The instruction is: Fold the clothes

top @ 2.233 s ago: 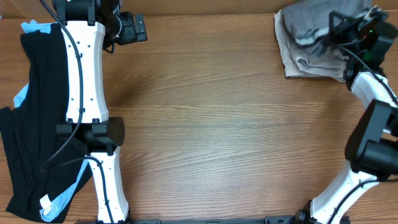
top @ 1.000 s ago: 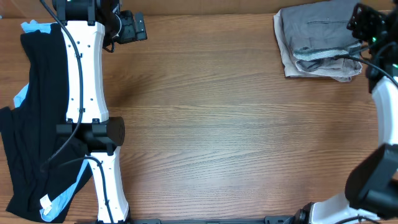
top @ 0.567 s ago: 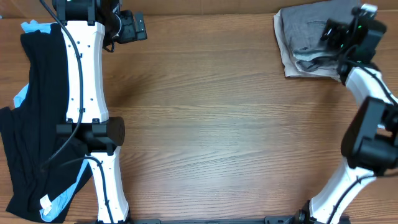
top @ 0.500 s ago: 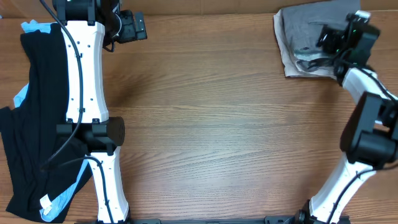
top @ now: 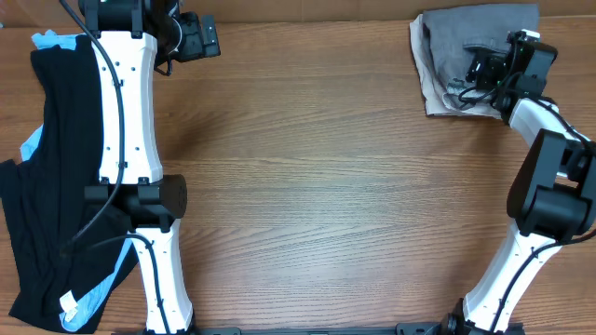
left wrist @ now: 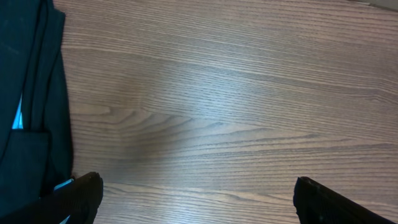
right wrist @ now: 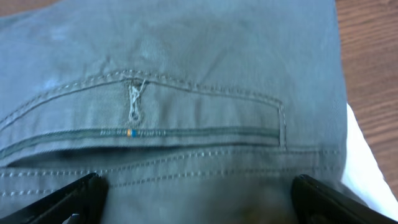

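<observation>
The clothes, a pair of grey shorts (top: 456,33), lie folded at the table's far right corner on top of pale beige shorts (top: 430,86). My right gripper (top: 477,71) hovers low over them, open. In the right wrist view the grey shorts (right wrist: 186,74) fill the frame, with a stitched slit pocket (right wrist: 155,132) across the middle. My right gripper (right wrist: 199,205) stands wide there, both fingertips (right wrist: 78,198) over the fabric and nothing pinched between them. My left gripper (top: 200,39) is at the far left, open above bare wood, also open in its own view (left wrist: 199,202).
Long black and light-blue garments (top: 47,186) lie along the table's left edge, beneath and beside the left arm; the black cloth (left wrist: 31,93) shows at the left of the left wrist view. The pale beige shorts' edge (right wrist: 364,165) pokes out left of and below the grey ones. Brown wooden table (top: 326,186).
My right gripper has come down over the grey shorts and its jaws have spread wide. The left arm has not moved.
</observation>
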